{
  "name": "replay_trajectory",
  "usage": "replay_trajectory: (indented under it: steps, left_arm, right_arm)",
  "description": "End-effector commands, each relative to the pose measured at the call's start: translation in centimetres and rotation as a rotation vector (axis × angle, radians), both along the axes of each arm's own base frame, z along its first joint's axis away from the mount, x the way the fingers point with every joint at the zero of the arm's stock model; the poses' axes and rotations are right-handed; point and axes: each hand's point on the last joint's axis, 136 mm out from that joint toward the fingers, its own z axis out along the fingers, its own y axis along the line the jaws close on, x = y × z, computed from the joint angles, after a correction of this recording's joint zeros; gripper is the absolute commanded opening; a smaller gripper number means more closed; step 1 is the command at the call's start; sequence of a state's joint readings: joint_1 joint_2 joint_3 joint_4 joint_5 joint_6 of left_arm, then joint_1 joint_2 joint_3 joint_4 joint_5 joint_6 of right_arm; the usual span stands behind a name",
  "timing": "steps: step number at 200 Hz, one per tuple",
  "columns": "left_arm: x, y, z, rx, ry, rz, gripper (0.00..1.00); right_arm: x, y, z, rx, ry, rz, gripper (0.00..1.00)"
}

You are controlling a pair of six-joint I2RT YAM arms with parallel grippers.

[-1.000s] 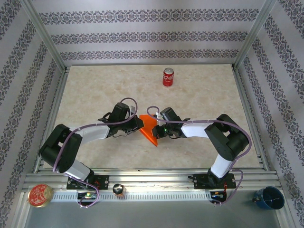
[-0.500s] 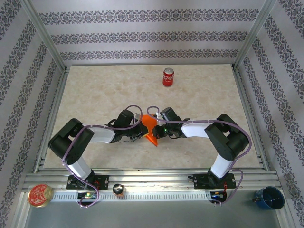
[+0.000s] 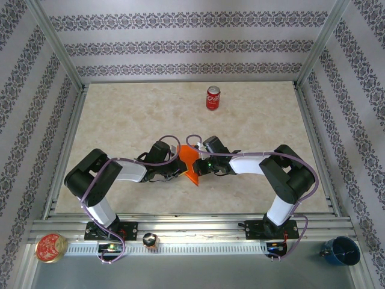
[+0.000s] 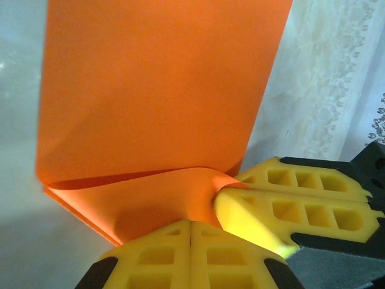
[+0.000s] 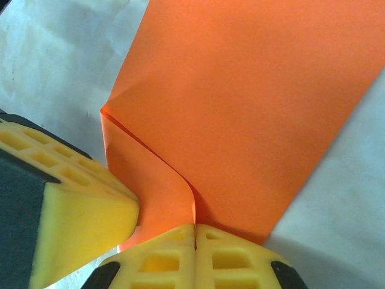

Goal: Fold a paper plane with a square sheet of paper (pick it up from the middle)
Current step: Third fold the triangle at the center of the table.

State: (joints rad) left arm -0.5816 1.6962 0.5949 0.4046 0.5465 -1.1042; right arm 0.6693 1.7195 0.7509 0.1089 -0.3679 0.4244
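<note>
The square sheet of paper (image 3: pixel 190 162) is bright orange, folded over on itself and lying on the tabletop, with its folded part between both grippers at the table's middle. My left gripper (image 3: pixel 181 167) meets it from the left and my right gripper (image 3: pixel 199 166) from the right. In the left wrist view the left gripper (image 4: pixel 190 232) is shut, with the paper's (image 4: pixel 156 90) curled lower flap running into its pads; the right gripper's fingers (image 4: pixel 283 205) press in beside it. In the right wrist view the right gripper (image 5: pixel 195 236) is shut on the paper's (image 5: pixel 240 102) folded edge.
A red soda can (image 3: pixel 213 97) stands upright towards the back of the table. Metal rails (image 3: pixel 180 224) frame the near edge. Beyond them sit a round tin (image 3: pixel 50 247) at bottom left and a blue cup (image 3: pixel 341 251) at bottom right.
My left arm has swung right, bringing its gripper up against the paper and closing it there. The paper's left side is now more hidden by the left gripper. The right arm has stayed put.
</note>
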Motion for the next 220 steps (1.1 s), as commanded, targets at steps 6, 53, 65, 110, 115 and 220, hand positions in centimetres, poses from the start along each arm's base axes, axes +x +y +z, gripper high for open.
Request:
replay_trajectory:
  steps: [6, 53, 65, 110, 115, 220]
  left_arm:
    - [-0.7, 0.4, -1.7, 0.056, 0.007, -0.019, 0.0]
    - [-1.5, 1.3, -3.0, 0.111, 0.033, -0.026, 0.0]
    - [-1.4, 1.2, -2.9, 0.111, 0.032, -0.034, 0.0]
    - [-1.5, 1.2, -3.0, 0.111, 0.034, -0.04, 0.0]
    - [-1.5, 1.1, -3.0, 0.11, 0.032, -0.043, 0.0]
    - [-1.2, 1.1, -2.8, 0.109, 0.027, -0.034, 0.0]
  right_arm:
    - [-0.4, -1.1, -1.4, -0.039, 0.045, -0.024, 0.0]
    - [-0.3, -0.7, -0.6, -0.019, 0.04, -0.017, 0.0]
    - [-0.1, -0.4, 0.0, -0.005, 0.036, -0.014, 0.01]
    - [1.0, -0.8, 4.1, 0.073, 0.006, -0.08, 0.32]
    - [1.2, -1.2, 4.4, 0.08, 0.006, -0.102, 0.35]
    - [-4.5, 2.8, 5.8, 0.23, 0.218, 0.05, 0.05]
